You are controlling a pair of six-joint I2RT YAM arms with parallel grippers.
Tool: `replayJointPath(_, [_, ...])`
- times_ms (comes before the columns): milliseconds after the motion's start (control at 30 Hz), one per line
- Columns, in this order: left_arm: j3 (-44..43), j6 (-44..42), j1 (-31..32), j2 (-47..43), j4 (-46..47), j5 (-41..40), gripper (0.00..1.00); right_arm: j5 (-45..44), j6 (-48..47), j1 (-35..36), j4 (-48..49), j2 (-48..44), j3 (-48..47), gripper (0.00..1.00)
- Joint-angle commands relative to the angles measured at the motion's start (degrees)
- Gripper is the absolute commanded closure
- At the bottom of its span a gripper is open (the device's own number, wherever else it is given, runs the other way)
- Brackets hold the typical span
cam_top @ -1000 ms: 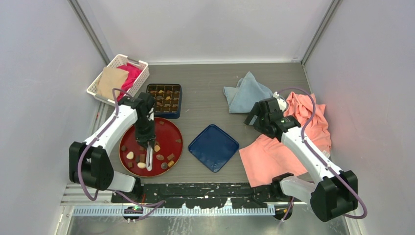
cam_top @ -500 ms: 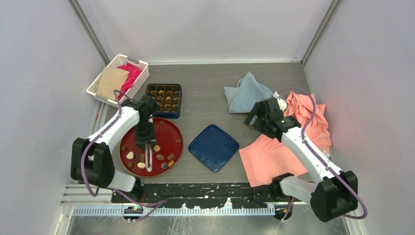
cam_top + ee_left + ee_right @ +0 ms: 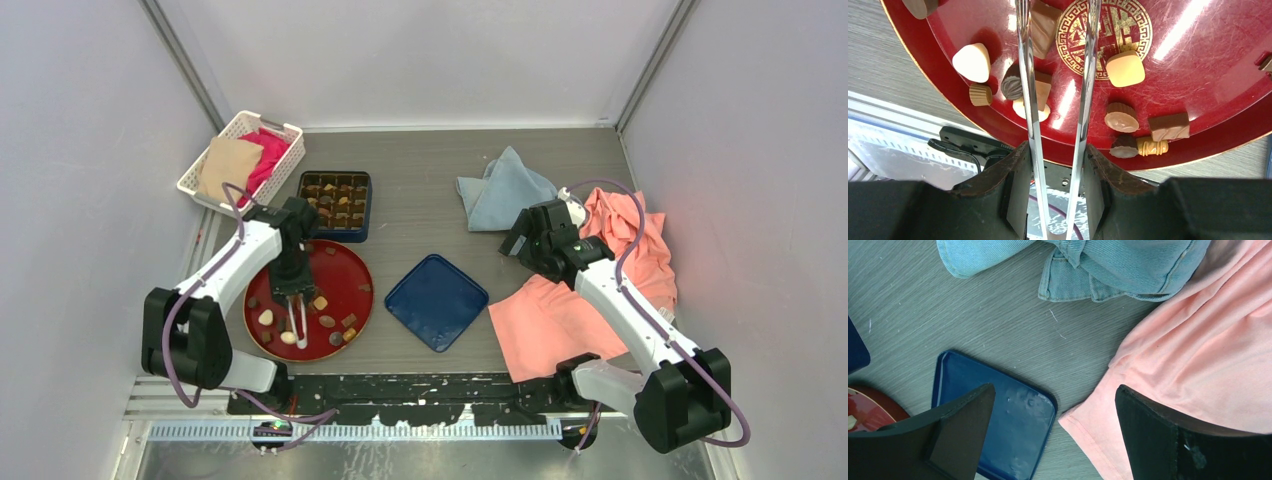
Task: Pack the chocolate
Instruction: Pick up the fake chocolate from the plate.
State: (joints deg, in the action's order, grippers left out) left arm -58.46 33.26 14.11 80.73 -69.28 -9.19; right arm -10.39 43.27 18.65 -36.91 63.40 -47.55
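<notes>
My left claw (image 3: 1057, 172) is clamped on the metal tongs (image 3: 1086, 75), one pad on each blade, and the blades stand apart over the red plate (image 3: 1198, 65). The chocolate (image 3: 1125, 68) lies loose on that plate. Seen from above, most pieces sit along the rim from 4 round to 8 o'clock. More pieces sit in the cells of the dark blue box (image 3: 368, 225) at 12 o'clock from the plate. The blade tips run off the top of my wrist view, so I cannot tell whether they hold anything.

I judge the step to be picking one piece. A striped round piece (image 3: 1010, 87), a tan block and a cream oval crowd against my left blade, and I think closing there would nudge all three. I would rather straddle a piece that stands alone, such as the cream square. I should squeeze only enough to pinch it, since a hard squeeze may flick a small candy off the glossy plate or twist the tongs in my pads. Then I lift straight up and carry it level toward 12 o'clock. Which cells are free is too small for me to tell.

The blue lid (image 3: 437, 301) lies at 3 o'clock from the plate. My right claw (image 3: 1055, 435) is spread wide and empty, above bare table at 2 o'clock from the lid. A blue cloth (image 3: 505, 190) is at its 12 o'clock and a pink cloth (image 3: 580, 300) at its 4 o'clock.
</notes>
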Motion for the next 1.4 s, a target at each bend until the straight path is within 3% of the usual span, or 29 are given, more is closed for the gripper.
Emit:
replayJointPath(0, [0.06,0.66,-1.1,-1.59,0.9,-1.41,0.59,-0.44,-0.86,0.21,1.08,-0.36,-2.11,0.05])
replayJointPath(667, [1.15,-4.01,-2.17,1.65,6.43,18.92,0.63,-0.64,-0.38,0.23,1.13,-0.78,-1.54,0.04])
replayJointPath(1367, [-0.18,-4.07,2.41,3.71,5.23,20.11,0.63,-0.11,0.06,0.24,1.62,-0.11,-1.58,0.05])
